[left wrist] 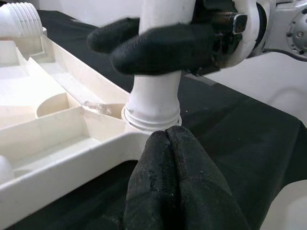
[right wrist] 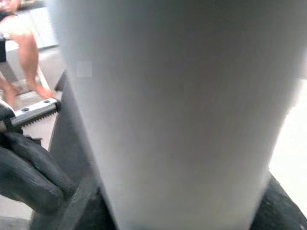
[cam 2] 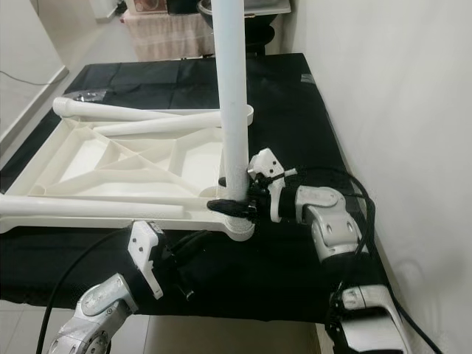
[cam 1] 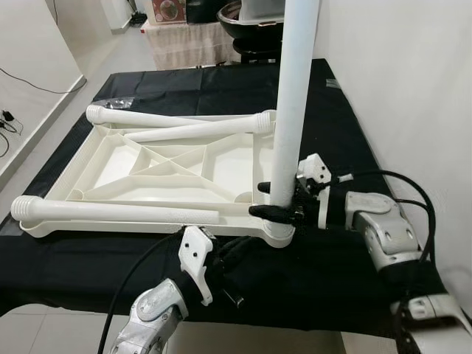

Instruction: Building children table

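White leg [cam 1: 289,110] stands in the tabletop's [cam 1: 118,158] 5 o'clock corner socket, pinched by right gripper [cam 1: 274,199] for seating; left gripper [left wrist: 170,165], fingers pressed together, braces the edge.

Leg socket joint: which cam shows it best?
Left wrist view: the upright leg enters the tabletop's corner socket close up. Eye views show it small, partly behind the right gripper. Right wrist view is blurred leg surface.

Two silver-grey arms of rounded, jointed metal segments, each trailing a looping black cable. Behind the right gripper [cam 1: 274,208] sits an angular white wrist housing; a matching white bracket sits behind the left gripper [left wrist: 168,143]. The fingers [left wrist: 158,45] are long and black, with a matte, finely textured covering — a toothed metal rail just beside them.
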{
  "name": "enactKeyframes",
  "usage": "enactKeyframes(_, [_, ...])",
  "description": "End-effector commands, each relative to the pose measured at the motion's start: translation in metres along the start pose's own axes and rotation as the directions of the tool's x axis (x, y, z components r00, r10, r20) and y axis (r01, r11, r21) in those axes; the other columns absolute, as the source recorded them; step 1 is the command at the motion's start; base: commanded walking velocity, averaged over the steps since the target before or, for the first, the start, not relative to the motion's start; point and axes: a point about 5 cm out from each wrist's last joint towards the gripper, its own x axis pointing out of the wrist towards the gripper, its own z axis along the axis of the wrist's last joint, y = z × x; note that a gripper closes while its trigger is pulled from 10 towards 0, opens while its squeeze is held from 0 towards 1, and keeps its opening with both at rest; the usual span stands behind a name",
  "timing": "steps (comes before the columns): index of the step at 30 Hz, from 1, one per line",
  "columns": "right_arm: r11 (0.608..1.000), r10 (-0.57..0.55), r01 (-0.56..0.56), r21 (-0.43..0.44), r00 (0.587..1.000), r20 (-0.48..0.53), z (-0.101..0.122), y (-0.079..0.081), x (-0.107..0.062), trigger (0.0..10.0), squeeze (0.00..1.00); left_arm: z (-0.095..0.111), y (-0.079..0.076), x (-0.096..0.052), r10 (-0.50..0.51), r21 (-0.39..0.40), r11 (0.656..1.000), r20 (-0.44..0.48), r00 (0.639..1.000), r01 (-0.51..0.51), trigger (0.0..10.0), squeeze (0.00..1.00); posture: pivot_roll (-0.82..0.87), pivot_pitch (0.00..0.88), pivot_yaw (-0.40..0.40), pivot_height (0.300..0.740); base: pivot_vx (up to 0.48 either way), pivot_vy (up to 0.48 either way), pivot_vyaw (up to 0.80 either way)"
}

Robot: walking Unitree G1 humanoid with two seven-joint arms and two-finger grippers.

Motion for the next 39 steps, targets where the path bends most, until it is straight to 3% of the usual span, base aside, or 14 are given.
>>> enactKeyframes(1, [0.999, 0.043, -0.043, 0.025, 0.999, 0.004, -0.003, 0.001, 0.005, 0.0, 0.0, 0.0, -0.003, -0.003, -0.011, 0.001, 1.0, -0.012, 1.0, 0.011, 10.0, 0.0, 0.06, 0.169, 0.046, 0.74, 0.0, 0.0, 0.0])
enactKeyframes(13, [0.996, -0.082, 0.081, 0.028, 0.996, 0.028, -0.012, -0.003, -0.01, 0.0, 0.0, 0.001, -0.005, -0.005, -0.018, -0.002, 1.0, -0.018, 1.0, 0.018, 10.0, 0.0, 0.05, 0.185, 0.055, 0.74, 0.0, 0.0, 0.0])
enactKeyframes(14, [0.93, -0.363, 0.361, 0.074, 0.932, 0.019, -0.023, 0.003, -0.013, 0.0, 0.0, 0.002, -0.005, -0.007, -0.017, -0.003, 1.0, -0.019, 1.0, 0.017, 10.0, 0.0, 0.04, 0.195, 0.042, 0.74, 0.0, 0.0, 0.0])
enactKeyframes(17, [0.861, -0.499, 0.495, 0.112, 0.867, 0.004, -0.028, 0.007, -0.015, 0.0, 0.0, 0.002, -0.005, -0.008, -0.016, -0.003, 1.0, -0.019, 1.0, 0.016, 10.0, 0.0, 0.04, 0.195, 0.042, 0.74, 0.0, 0.0, 0.0])
enactKeyframes(19, [0.484, -0.853, 0.866, 0.124, 0.499, -0.153, -0.048, 0.033, -0.028, 0.0, 0.0, 0.003, -0.003, -0.009, -0.015, -0.003, 1.0, -0.02, 1.0, 0.015, 10.0, 0.0, 0.03, 0.203, 0.048, 0.74, 0.0, 0.0, 0.0])
enactKeyframes(23, [0.495, -0.851, 0.866, 0.076, 0.501, -0.158, -0.05, 0.051, -0.017, 0.0, 0.0, 0.003, -0.002, -0.01, -0.015, -0.004, 1.0, -0.021, 1.0, 0.015, 10.0, 0.0, 0.01, 0.195, 0.079, 0.74, 0.0, 0.0, 0.0])
enactKeyframes(24, [0.543, -0.825, 0.838, 0.055, 0.544, -0.151, -0.051, 0.062, -0.004, 0.0, 0.0, 0.002, -0.002, -0.009, -0.019, -0.004, 1.0, -0.025, 1.0, 0.019, 10.0, 0.0, 0.0, 0.183, 0.084, 0.74, 0.0, 0.0, 0.0])
enactKeyframes(25, [0.663, -0.74, 0.748, 0.036, 0.661, -0.12, -0.05, 0.066, 0.016, 0.0, 0.0, 0.0, 0.0, -0.007, -0.029, -0.01, 1.0, -0.034, 0.999, 0.029, 10.0, 0.0, 0.02, 0.177, 0.067, 0.74, 0.0, 0.0, 0.0])
enactKeyframes(30, [0.674, -0.729, 0.736, 0.057, 0.676, -0.106, -0.045, 0.058, 0.025, 0.0, 0.0, 0.0, 0.001, -0.007, -0.025, -0.004, 1.0, -0.038, 0.999, 0.025, 10.0, 0.0, 0.03, 0.163, 0.062, 0.74, 0.0, 0.0, 0.0])
enactKeyframes(31, [0.664, -0.738, 0.746, 0.053, 0.665, -0.113, -0.041, 0.058, 0.027, 10.0, 0.0, 0.0, 0.002, -0.008, -0.003, 0.003, 1.0, -0.033, 0.999, 0.003, 10.0, 0.0, 0.03, 0.159, 0.057, 0.74, 0.0, 0.0, 0.0])
enactKeyframes(36, [0.655, -0.744, 0.753, 0.07, 0.658, -0.117, -0.036, 0.06, 0.029, 10.0, 0.0, 0.0, 0.003, -0.008, 0.012, 0.007, 1.0, -0.029, 1.0, -0.012, 10.0, 0.0, 0.03, 0.159, 0.057, 0.74, 0.0, 0.0, 0.0])
enactKeyframes(37, [0.76, -0.638, 0.636, 0.133, 0.769, -0.033, -0.024, 0.058, 0.031, 10.0, 1.0, 0.0, 0.002, -0.007, 0.006, 0.002, 1.0, -0.03, 1.0, -0.006, 10.0, 0.0, 0.03, 0.15, 0.057, 0.74, 0.0, 0.0, 0.0])
enactKeyframes(38, [0.847, -0.52, 0.506, 0.163, 0.853, 0.054, -0.012, 0.059, 0.032, 10.0, 1.0, -0.001, 0.002, -0.007, 0.0, -0.003, 1.0, -0.031, 1.0, 0.0, 10.0, 0.0, 0.03, 0.15, 0.057, 0.74, 0.0, 0.0, 0.0])
enactKeyframes(39, [0.847, -0.52, 0.506, 0.163, 0.853, 0.054, -0.012, 0.059, 0.032, 10.0, 1.0, -0.001, 0.002, -0.007, 0.0, -0.003, 1.0, -0.031, 1.0, 0.0, 10.0, 0.0, 0.03, 0.15, 0.057, 0.74, 0.0, 0.0, 0.0])
